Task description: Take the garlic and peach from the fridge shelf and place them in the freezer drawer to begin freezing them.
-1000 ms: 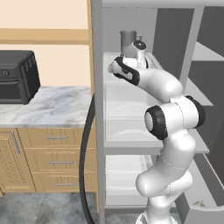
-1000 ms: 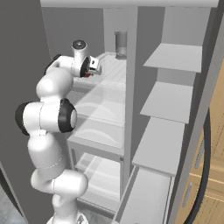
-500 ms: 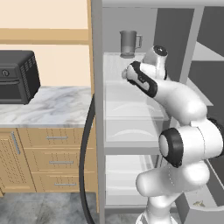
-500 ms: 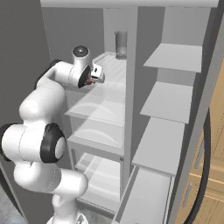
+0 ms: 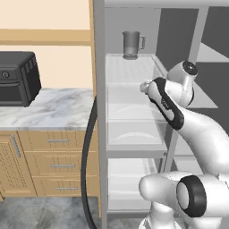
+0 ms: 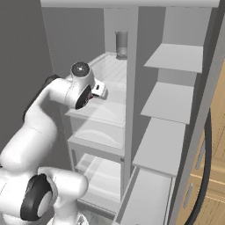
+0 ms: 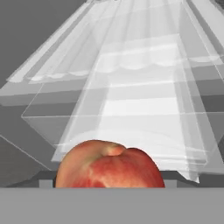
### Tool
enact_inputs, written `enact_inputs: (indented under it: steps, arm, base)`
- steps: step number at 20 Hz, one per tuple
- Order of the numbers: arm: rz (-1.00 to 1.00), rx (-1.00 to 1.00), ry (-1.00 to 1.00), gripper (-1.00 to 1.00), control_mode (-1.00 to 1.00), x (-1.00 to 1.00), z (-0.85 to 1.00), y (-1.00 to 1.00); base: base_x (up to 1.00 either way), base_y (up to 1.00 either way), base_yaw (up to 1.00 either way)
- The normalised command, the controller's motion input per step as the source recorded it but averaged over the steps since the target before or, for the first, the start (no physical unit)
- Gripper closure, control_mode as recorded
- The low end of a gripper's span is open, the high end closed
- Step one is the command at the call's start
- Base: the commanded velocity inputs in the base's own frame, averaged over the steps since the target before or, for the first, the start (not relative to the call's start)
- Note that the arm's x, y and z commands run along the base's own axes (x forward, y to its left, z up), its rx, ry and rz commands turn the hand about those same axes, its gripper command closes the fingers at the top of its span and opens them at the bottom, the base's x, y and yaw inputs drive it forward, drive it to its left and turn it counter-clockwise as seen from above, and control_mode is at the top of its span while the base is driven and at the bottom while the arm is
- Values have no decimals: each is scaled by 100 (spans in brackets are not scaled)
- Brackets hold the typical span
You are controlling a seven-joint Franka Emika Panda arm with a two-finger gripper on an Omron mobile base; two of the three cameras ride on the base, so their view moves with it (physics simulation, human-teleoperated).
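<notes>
Now the peach [image 7: 110, 165] sits between the fingers.

A small round red-orange peach [image 7: 109, 165], its skin streaked with yellow and dimpled at the top, sits at the bottom middle of the hand view, very close to the camera, with its lower part cut off by the frame edge. Beyond it lie stacked clear translucent bins [image 7: 131, 113] with curved fronts, their overlapping walls running away toward the top of the frame. Above them stretches a flat translucent white fridge shelf [image 7: 135, 17] with fine parallel ribbed lines, set against plain grey walls on either side.
</notes>
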Motion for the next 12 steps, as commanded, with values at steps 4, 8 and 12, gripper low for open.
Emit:
enact_inputs:
  steps: [4, 8, 12]
  arm:
    - [-7, 0, 0, 100, -100, -100, -14, 0]
    - [-8, 0, 10, 100, -100, -94, -36, 0]
    - [-6, 0, 23, 100, -100, -58, -27, 0]
  base:
    - [0, 0, 0]
    - [0, 0, 0]
    - [0, 0, 0]
